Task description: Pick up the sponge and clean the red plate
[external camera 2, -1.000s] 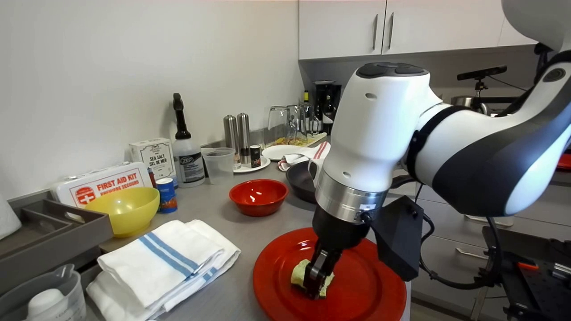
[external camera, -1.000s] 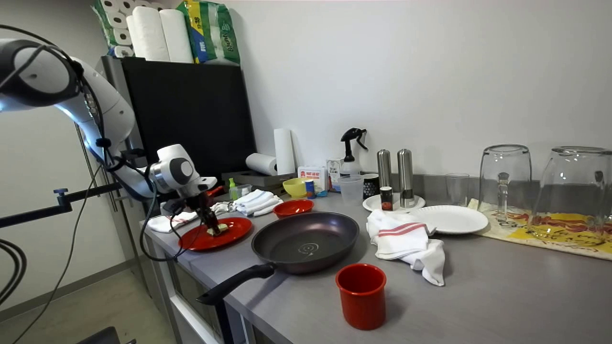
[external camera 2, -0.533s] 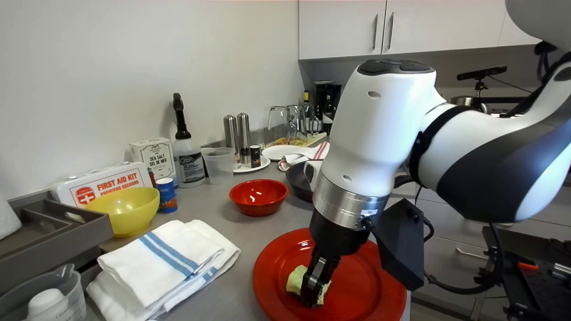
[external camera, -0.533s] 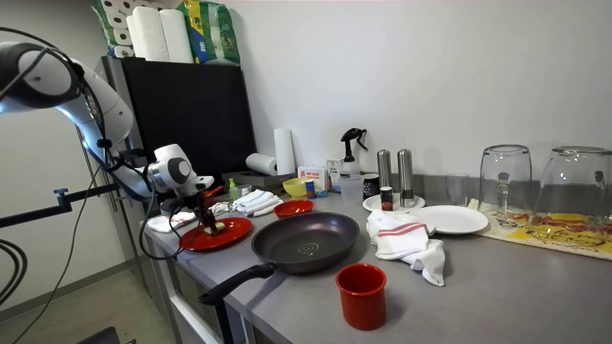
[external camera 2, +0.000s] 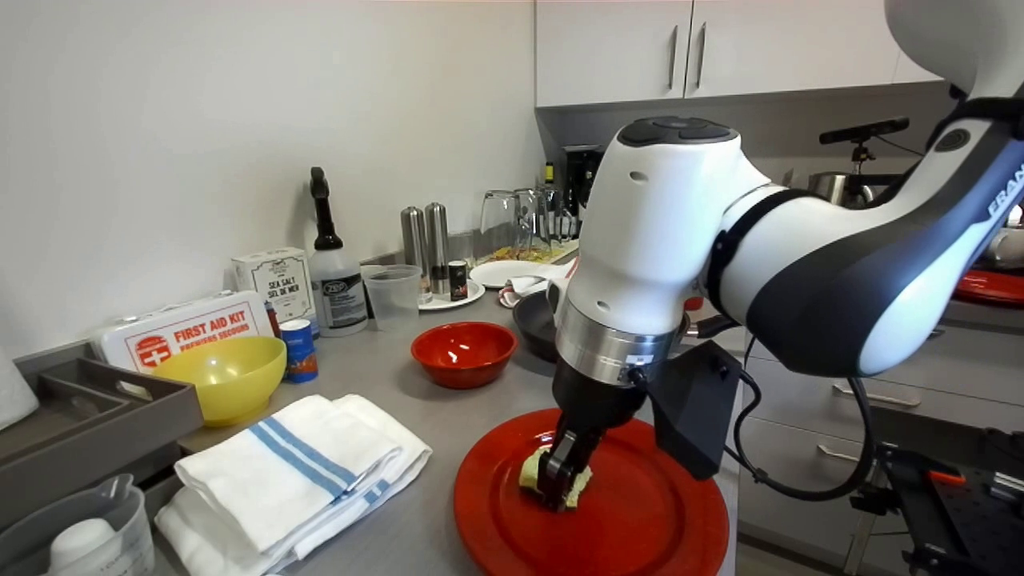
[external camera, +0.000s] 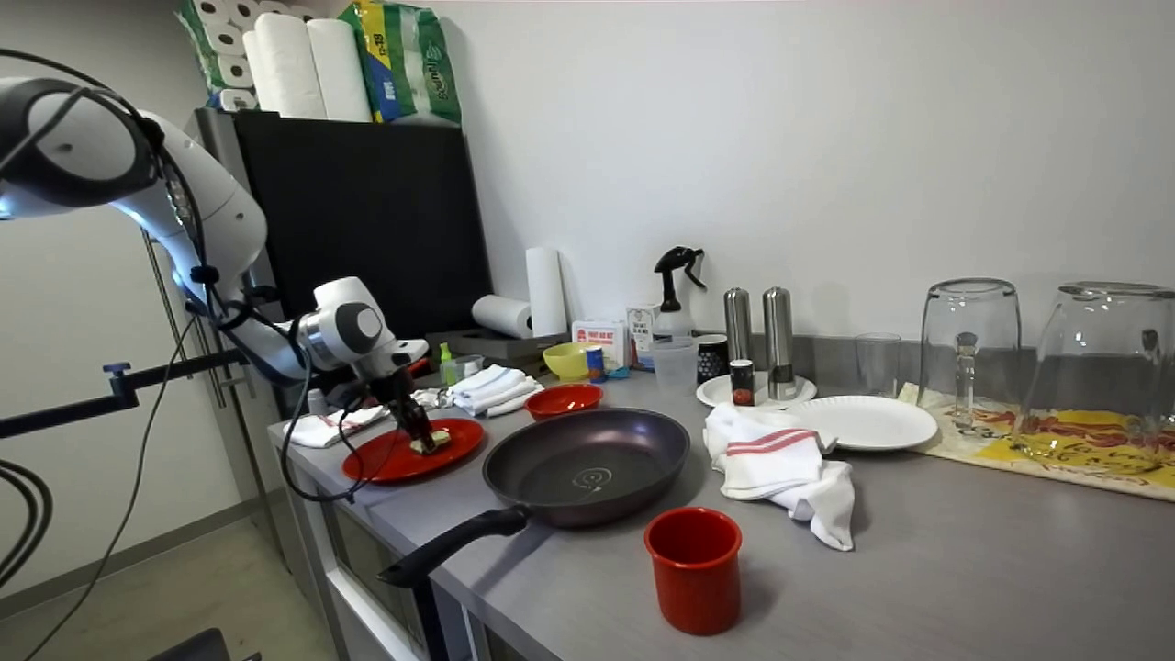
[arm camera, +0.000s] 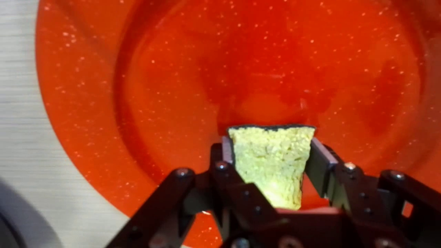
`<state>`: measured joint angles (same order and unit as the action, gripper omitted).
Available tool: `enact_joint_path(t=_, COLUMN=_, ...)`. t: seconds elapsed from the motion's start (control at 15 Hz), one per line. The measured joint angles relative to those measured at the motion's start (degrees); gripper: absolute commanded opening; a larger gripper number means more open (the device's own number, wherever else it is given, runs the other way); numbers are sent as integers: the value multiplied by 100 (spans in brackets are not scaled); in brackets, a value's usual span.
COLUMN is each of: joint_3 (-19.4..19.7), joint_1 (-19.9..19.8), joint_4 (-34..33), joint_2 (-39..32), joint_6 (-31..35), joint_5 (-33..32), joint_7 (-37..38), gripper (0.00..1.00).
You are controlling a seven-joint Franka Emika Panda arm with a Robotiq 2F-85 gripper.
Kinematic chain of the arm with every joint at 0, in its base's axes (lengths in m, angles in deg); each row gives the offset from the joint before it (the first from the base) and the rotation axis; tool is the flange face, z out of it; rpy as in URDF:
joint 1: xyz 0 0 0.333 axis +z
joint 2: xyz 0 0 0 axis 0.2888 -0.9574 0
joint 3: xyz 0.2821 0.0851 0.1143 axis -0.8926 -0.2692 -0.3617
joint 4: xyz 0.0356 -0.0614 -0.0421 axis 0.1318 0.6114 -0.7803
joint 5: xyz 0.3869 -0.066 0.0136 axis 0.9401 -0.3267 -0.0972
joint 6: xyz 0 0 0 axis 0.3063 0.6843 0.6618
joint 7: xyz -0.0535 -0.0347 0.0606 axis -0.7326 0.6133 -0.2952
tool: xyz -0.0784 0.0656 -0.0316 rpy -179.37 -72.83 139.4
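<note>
In an exterior view: the red plate (external camera: 399,465) sits at the left of the grey counter (external camera: 927,569), by its edge. Tilted over it hangs the gripper (external camera: 423,446), with the sponge (external camera: 442,438) at its tips, near the plate's middle. Black frying pan (external camera: 587,464) right of the plate, handle toward the near left; red cup (external camera: 695,574) nearest, to the right of that handle. Far left, on top of a tall black-sided unit (external camera: 358,211), a green-and-yellow pack (external camera: 418,64) lettered Bounty. Smaller print by the wall blurs here.

In an exterior view: plate near, right of centre; sponge slightly left of the plate's middle, gripper leaning over it. Most of the print stands at the far left. White case (external camera 2: 212,318): FIRST AID KIT, PREMIERS SECOURS, white cross on a red disc. Yellow bowl (external camera 2: 224,380) in front of it. Box (external camera 2: 276,280) to the right: SEA SALT, SEL DE MER. Spray bottle (external camera 2: 340,300) just beside the box: ZEP, finer lines illegible. Arm (external camera 2: 664,232) shows FRAN at the far right, rest cut off. Folded towels (external camera 2: 296,472), white with blue stripes, left of the plate; red bowl (external camera 2: 464,356) beyond it.

In the wrist view: sponge pinched between the fingers (arm camera: 317,168), one at each side. Yellow-green, dark strip along its far edge. Plate beneath, pale specks over the red. Whether sponge and plate touch cannot be told from this angle.
</note>
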<state>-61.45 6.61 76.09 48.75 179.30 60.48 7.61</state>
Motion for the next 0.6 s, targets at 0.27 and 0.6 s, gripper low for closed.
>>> enact_joint_path(t=0.27, joint_3=153, joint_1=-43, joint_4=8, joint_2=30, joint_6=-86, joint_5=0, joint_7=9, gripper=27)
enact_joint_path(t=0.6, joint_3=332, joint_1=-115, joint_4=43, joint_2=90, joint_6=-244, joint_5=-7, joint_7=27, gripper=27)
